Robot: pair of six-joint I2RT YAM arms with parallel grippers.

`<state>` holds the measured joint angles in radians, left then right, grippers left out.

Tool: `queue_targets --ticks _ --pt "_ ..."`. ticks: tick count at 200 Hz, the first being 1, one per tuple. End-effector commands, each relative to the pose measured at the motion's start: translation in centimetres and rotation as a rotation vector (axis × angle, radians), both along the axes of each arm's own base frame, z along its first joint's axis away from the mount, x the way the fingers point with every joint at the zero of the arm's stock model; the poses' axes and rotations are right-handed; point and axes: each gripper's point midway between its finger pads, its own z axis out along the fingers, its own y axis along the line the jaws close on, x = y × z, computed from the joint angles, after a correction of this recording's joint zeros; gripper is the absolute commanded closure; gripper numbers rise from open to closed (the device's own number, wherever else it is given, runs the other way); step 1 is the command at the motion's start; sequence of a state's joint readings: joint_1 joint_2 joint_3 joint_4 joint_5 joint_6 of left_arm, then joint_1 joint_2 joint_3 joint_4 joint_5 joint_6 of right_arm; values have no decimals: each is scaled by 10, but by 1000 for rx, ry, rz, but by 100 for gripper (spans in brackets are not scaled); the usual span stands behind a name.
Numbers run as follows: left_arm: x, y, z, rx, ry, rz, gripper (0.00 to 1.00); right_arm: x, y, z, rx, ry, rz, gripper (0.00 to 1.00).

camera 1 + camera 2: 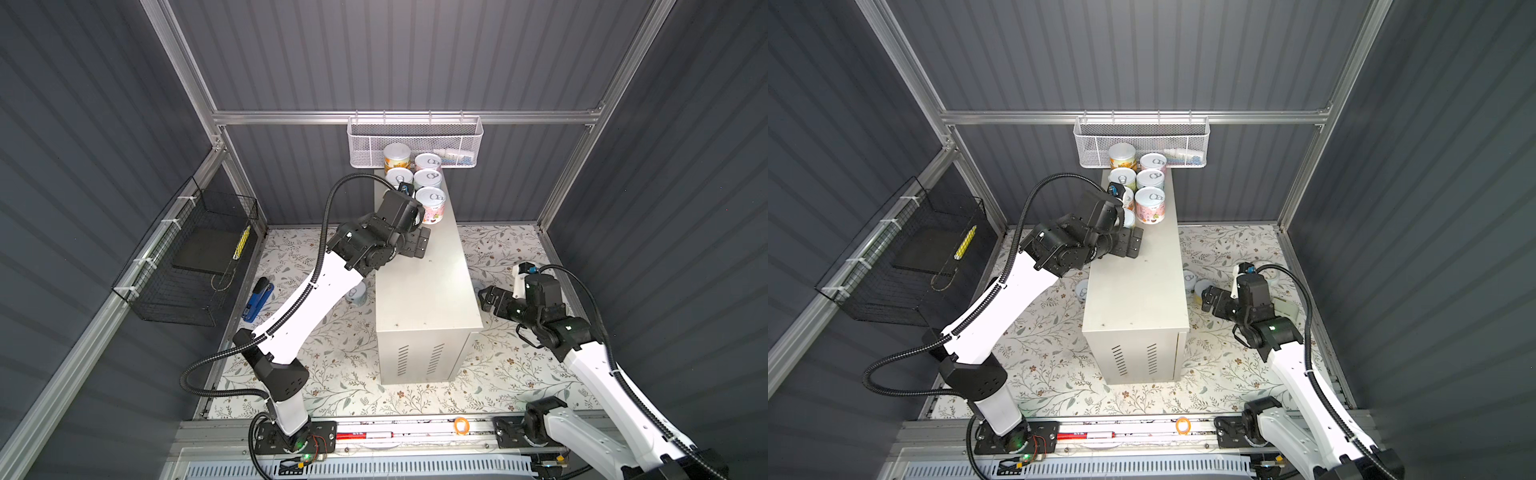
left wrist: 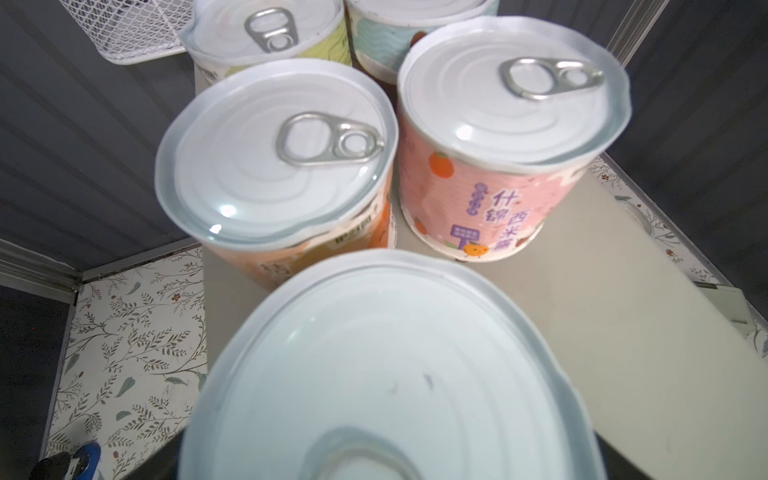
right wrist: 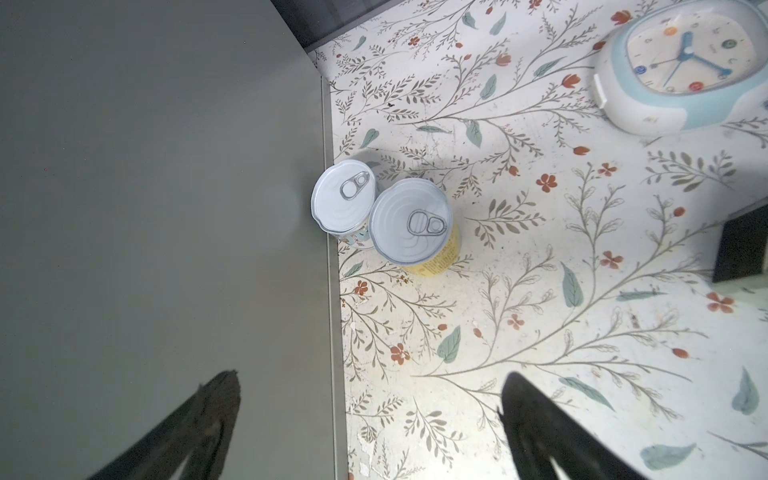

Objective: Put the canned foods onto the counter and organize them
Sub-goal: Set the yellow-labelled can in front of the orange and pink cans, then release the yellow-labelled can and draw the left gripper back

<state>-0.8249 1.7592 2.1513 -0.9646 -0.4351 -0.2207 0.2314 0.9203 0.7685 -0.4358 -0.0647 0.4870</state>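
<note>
Several canned foods stand in two rows at the far end of the counter (image 1: 424,299), among them a yellow-orange tin (image 1: 397,156) and a pink tin (image 1: 431,203). My left gripper (image 1: 417,232) is over the counter at the nearest tin (image 1: 1128,218). That tin's lid (image 2: 395,374) fills the left wrist view and hides the fingertips. One tin (image 1: 357,293) stands on the floral surface left of the counter. Two more, a pale teal-white one (image 3: 344,203) and a yellow one (image 3: 411,222), stand against its right side. My right gripper (image 3: 370,415) hangs open and empty just short of them.
A white mesh basket (image 1: 415,141) hangs on the back rail right behind the tins. A black wire basket (image 1: 187,257) is fixed to the left wall, with a blue stapler (image 1: 257,299) on the floor below. A white-and-blue clock (image 3: 681,70) lies right of the counter.
</note>
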Motion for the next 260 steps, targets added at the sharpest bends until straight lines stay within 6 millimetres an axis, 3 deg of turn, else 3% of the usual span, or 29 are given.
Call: queue_targets --ticks 1,46,100,137,165,194,229,260 --pt "-5 3 5 -3 -13 -5 1 2 1 2 3 -10 10 1" --pt "-13 17 40 -29 -95 -15 1 2 -1 9 -7 -25 8 1" --pt "-22 26 46 -38 -116 -22 1 3 2 14 12 -21 18 1" --pt "-37 37 70 -97 -175 -43 1 0 0 20 5 -38 12 1" --pt "-47 56 90 -121 -229 -19 1 -2 -5 23 -21 -43 3 1" --pt "-60 92 106 -118 -294 66 1 -1 -7 21 -30 -38 -1 1" --pt "-73 137 96 -87 -330 207 0 6 -7 16 -46 -26 -5 1" --pt "-72 160 54 -78 -291 312 1 17 -5 14 -53 -10 1 1"
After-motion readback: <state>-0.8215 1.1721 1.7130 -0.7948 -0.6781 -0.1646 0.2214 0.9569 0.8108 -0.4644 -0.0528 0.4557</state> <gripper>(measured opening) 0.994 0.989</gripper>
